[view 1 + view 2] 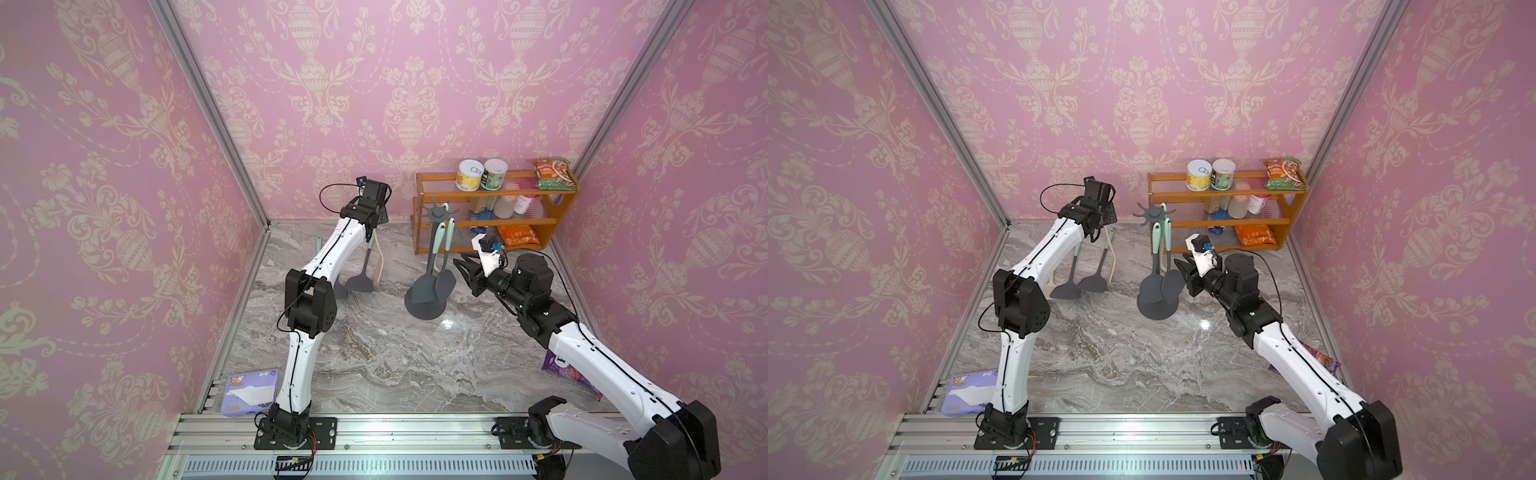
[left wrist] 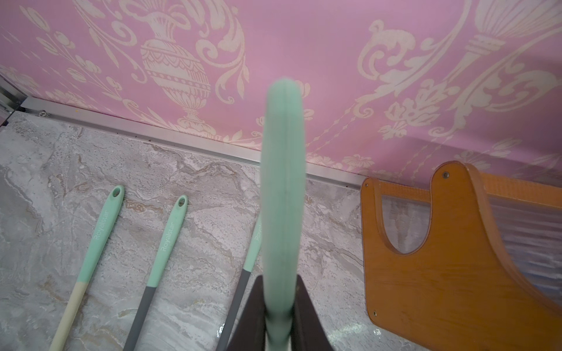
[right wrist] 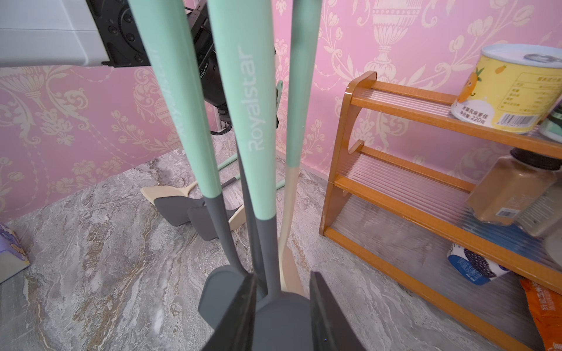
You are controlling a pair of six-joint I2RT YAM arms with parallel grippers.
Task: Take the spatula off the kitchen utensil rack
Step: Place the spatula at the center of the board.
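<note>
Open marble table (image 1: 374, 365) fills the middle and lower part of both top views, between the two arms. It is shut in by pink walls, and the orange shelf (image 1: 417, 241) sits in the upper right corner. The kitchen utensil rack (image 1: 422, 311) stands just in front of the shelf's left end, with bare marble to its left. Spare utensils (image 1: 1065, 291) lie near the back wall.

The spatula (image 1: 445, 283) hangs on the rack beside another grey-headed tool.

In the right wrist view the right gripper (image 3: 284, 282) is partly open. Its dark fingers (image 3: 240, 310) frame the spatula's head, low in the frame (whether they touch it cannot be told).

The left gripper (image 2: 281, 316) is clamped tight on the mint handle of a cream-shafted utensil (image 1: 1111, 259), which it holds upright near the back wall, well apart from the rack.
</note>
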